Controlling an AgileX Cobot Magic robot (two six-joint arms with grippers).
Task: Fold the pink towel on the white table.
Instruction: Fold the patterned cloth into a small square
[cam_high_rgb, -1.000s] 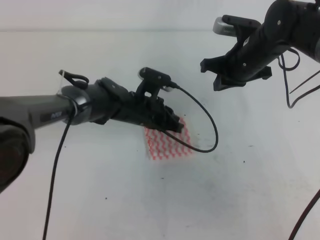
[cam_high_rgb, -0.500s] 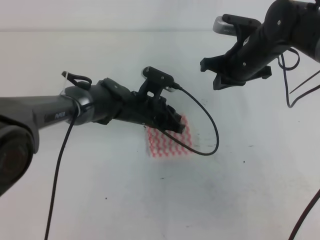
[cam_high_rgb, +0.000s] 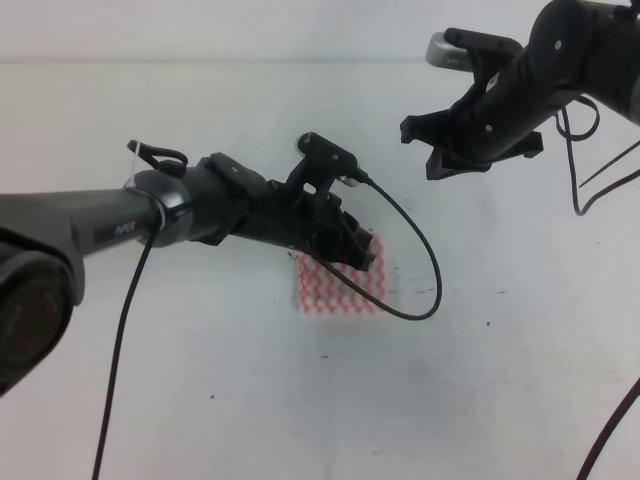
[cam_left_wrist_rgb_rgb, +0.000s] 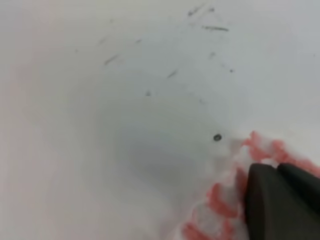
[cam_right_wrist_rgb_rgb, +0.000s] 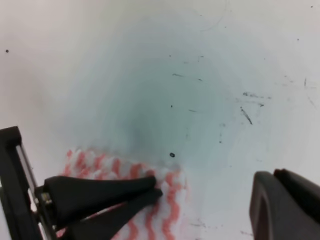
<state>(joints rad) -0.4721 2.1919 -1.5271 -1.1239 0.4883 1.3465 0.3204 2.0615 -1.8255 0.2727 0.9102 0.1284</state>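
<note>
Exterior high view: left arm stretched in from the left edge toward frame centre, nearly level, wrist camera on top, black cable looping down to the right. Left gripper (cam_high_rgb: 352, 250) down on the upper edge of the pink towel (cam_high_rgb: 345, 288); cannot tell here how far apart the fingers stand. Right arm raised in the upper right, right gripper (cam_high_rgb: 447, 148) hanging well above the white counter (cam_high_rgb: 200, 400), well apart from the towel, fingers closed and holding nothing. Towel lying flat, a small squarish patch of pink-red and white zigzag, just right of centre, its upper part hidden under the left gripper.

Left wrist view: dark finger (cam_left_wrist_rgb_rgb: 280, 200) of the left gripper filling the lower right corner, resting on the towel (cam_left_wrist_rgb_rgb: 220, 205), whose blurred pink and white edge shows around it. Scuffed counter (cam_left_wrist_rgb_rgb: 100, 100) across the rest, one dark speck just beside the towel's corner.

Right wrist view: towel (cam_right_wrist_rgb_rgb: 167, 205) at lower left, top edge and right corner visible, wavy stripes plain. Left gripper (cam_right_wrist_rgb_rgb: 155, 187) reaching in from the left, its two tapered fingers pressed together at the tips on the towel's top edge. One finger (cam_right_wrist_rgb_rgb: 285, 205) of the right gripper in the lower right corner, clear of the cloth.
</note>
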